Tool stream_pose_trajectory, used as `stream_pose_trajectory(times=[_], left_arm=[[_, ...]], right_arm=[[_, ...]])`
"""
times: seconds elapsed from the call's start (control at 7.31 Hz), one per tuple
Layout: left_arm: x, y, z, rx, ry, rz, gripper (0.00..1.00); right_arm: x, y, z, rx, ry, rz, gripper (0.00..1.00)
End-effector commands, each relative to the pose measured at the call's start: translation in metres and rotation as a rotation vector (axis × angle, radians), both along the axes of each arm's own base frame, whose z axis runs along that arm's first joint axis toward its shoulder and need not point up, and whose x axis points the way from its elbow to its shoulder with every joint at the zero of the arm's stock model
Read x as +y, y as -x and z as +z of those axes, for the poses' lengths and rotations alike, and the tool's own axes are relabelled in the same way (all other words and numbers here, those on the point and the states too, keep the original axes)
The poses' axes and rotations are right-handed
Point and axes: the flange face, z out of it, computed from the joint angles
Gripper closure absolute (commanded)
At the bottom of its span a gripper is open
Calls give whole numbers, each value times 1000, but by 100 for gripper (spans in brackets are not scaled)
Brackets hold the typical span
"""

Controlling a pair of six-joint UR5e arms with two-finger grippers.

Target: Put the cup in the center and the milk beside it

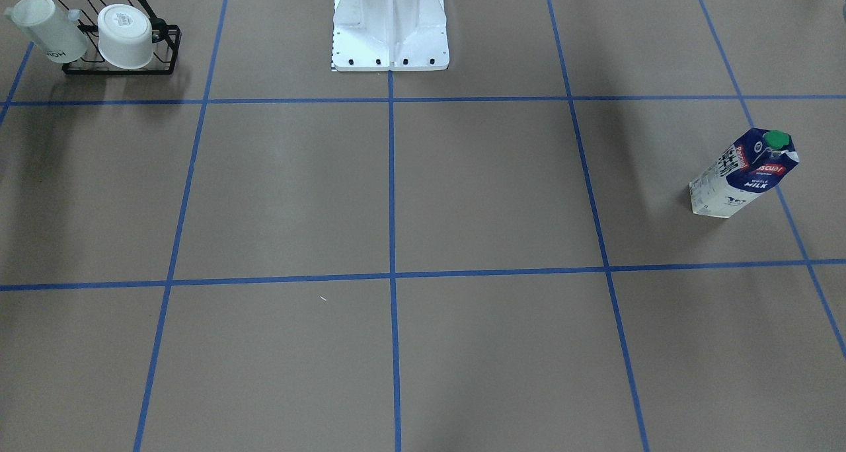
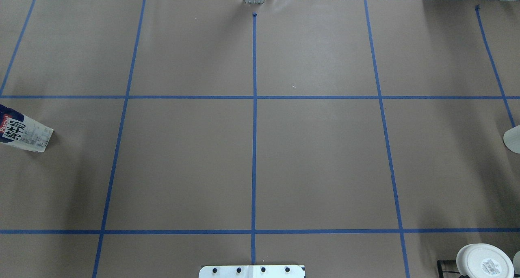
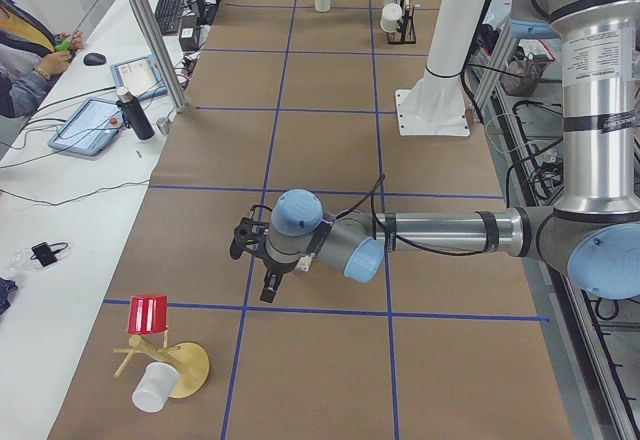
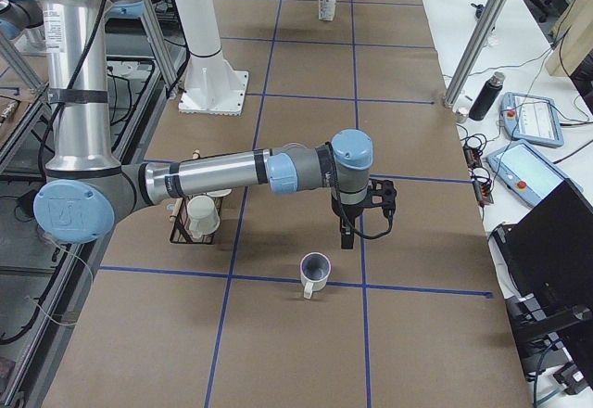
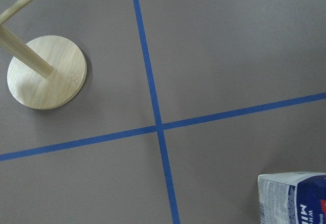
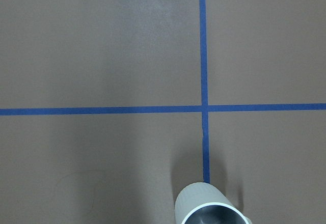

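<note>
The cup (image 4: 315, 272), a short white mug with a dark inside, stands upright near the table's right end. Its rim shows at the bottom of the right wrist view (image 6: 211, 210). My right gripper (image 4: 346, 236) hangs just beyond and above the cup, apart from it; it is open. The milk (image 1: 743, 174), a blue and white carton with a green cap, stands upright near the left end. It also shows in the overhead view (image 2: 24, 131) and the left wrist view (image 5: 293, 198). My left gripper (image 3: 266, 285) hovers over the table, open.
A black wire rack (image 1: 119, 39) holds two white mugs near the cup's end (image 4: 199, 218). A wooden mug tree (image 3: 165, 360) with a red cup and a white cup stands past the milk; its round base (image 5: 47, 71) shows. The white robot base (image 1: 390, 29) sits mid-table.
</note>
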Motion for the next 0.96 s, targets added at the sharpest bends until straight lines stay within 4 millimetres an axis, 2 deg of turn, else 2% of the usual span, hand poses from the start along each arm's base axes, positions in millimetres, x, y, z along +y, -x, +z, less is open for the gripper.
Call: stream_pose_trajectory(times=[0.0,0.27,0.41,0.82], left_arm=[[8,3,-6,-6,7,9,1],[23,4,10,-5,31,11,1],[25,4,12,-5,33,11,1],[25,2,16,-5,33,15,1]], right_arm=[[9,-5,9,-15,21,8,0],[24,-10,19,-103,67,18,0],[29,-13,22,-109,74,22,0],[25,-6,21,-121,22,4,0]])
